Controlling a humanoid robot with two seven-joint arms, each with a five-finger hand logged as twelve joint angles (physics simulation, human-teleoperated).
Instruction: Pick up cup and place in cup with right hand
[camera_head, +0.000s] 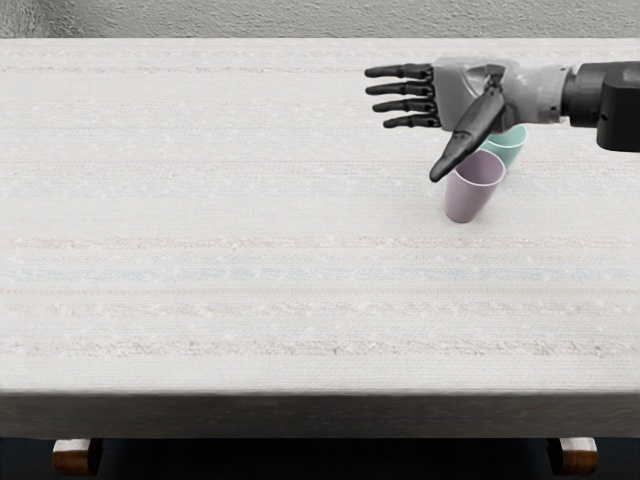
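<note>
My right hand (418, 135) reaches in from the right edge near the back of the table, its fingers spread and pointing left, the thumb stretched toward the front. It holds nothing. A purple cup (474, 188) stands upright with its open top up, just in front of the palm; the thumb crosses in front of its rim's left side in the view. Behind it and slightly right is a teal cup (508, 147), partly hidden by the hand and the purple cup. Whether the two cups touch, I cannot tell.
The table (220, 220) has a pale striped cloth-like top. Its front edge (300, 392) runs across the lower picture, and a grey textured wall (200, 18) rises behind the back edge.
</note>
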